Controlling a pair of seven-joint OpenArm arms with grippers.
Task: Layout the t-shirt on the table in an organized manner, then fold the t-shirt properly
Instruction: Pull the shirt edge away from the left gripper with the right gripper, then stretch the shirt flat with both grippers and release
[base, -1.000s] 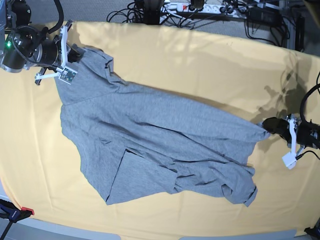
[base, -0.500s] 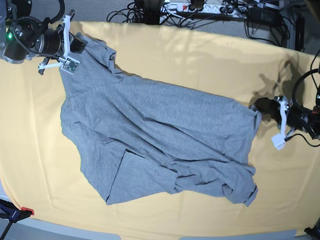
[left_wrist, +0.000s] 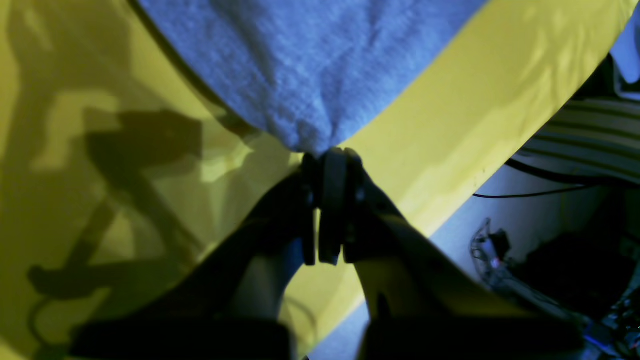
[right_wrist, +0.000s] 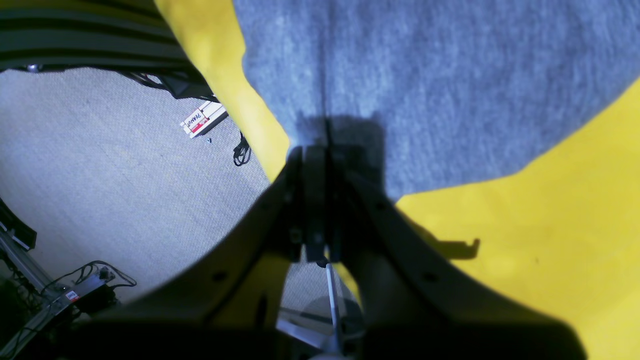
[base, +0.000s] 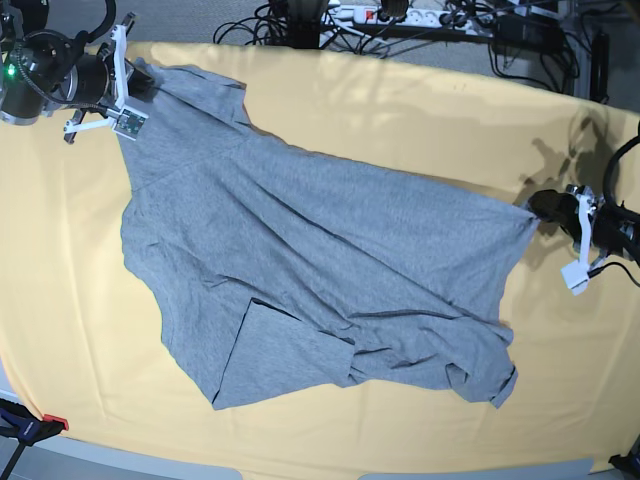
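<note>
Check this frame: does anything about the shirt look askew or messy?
Yes. The t-shirt lies diagonally across the table, stretched between the right pincer and left pincer, both shut on its edges. Its near side is bunched and folded over, not flat.

t-shirt on table, spread corner to corner | right gripper far-left corner | left gripper right edge

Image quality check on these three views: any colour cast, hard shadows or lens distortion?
Left wrist: dim, greenish cast on the table, t-shirt looks bluish, hard arm shadow at left. Right wrist: gripper body silhouetted black, shadowing the shirt. Base: even light, table edge bowed by the wide lens, sharp arm shadows at right.
</note>
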